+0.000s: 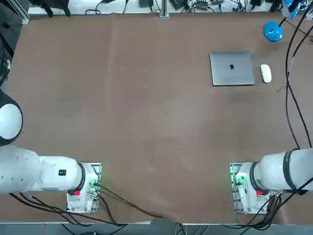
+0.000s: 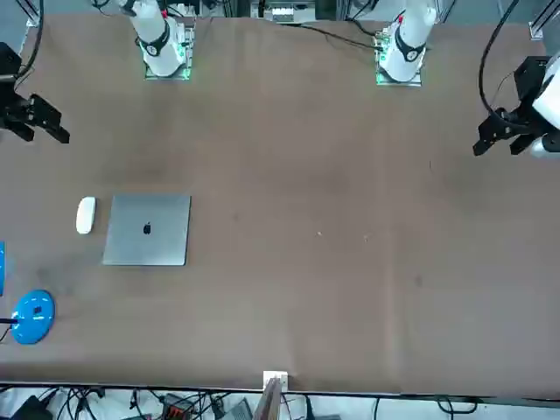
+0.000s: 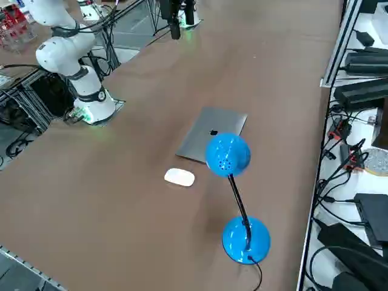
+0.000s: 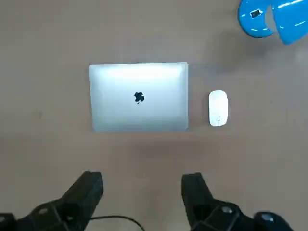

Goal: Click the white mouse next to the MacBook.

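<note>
The white mouse (image 1: 265,73) is seen lying flat on the brown surface (image 1: 146,122), just beside the MacBook (image 1: 232,68) and apart from it by a narrow strip of bare surface. In the top view both are found in the far right part of the surface, with the mouse on the side of the laptop nearer the right edge. The MacBook is closed, its silver-grey lid facing up and a small dark logo shown at its centre.

A blue desk lamp (image 3: 233,182) is placed near the far right corner, beyond the mouse; its round base (image 3: 245,239) rests on the surface and its round head (image 3: 227,154) is carried on a thin dark stem. In the right side view the head is seen over the near edge of the laptop, while the mouse (image 3: 180,177) lies clear of it.

The right hand (image 4: 142,190) is held high above the surface, well apart from both mouse and laptop, and nothing is touched by it. Its two dark fingers (image 4: 89,187) are spread wide with nothing between them. In the wrist view the MacBook (image 4: 138,96) and the mouse (image 4: 218,108) are shown beyond the fingertips, side by side, with the lamp further off.
</note>
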You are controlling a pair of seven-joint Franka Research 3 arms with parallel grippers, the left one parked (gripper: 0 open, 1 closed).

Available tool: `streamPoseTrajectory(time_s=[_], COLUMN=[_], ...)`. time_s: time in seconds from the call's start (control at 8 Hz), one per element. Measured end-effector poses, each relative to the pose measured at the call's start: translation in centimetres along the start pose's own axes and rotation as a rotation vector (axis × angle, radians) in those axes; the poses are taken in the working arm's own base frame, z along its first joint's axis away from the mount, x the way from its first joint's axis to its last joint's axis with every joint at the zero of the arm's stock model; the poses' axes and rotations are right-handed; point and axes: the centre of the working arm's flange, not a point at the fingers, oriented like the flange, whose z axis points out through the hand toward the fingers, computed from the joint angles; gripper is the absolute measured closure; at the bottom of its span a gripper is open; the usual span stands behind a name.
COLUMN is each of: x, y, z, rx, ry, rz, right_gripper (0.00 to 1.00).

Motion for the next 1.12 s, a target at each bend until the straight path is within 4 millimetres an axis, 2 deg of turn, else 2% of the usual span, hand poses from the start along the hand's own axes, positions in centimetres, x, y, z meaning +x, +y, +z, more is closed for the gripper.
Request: streamPoseTrajectory(time_s=[0.5, 0.88, 1.0, 1.12], x=[0.2, 1.1, 1.6, 2.2], y=[0.3, 1.4, 2.1, 3.1], z=[0.3, 2.2, 3.3, 4.7], rx=[0.000, -0.001, 0.000, 0.001], ry=[-0.005, -0.040, -0.061, -0.084], rz=[0.005, 0.023, 0.027, 0.021], right_gripper=[0.00, 0.03, 0.06, 0.17])
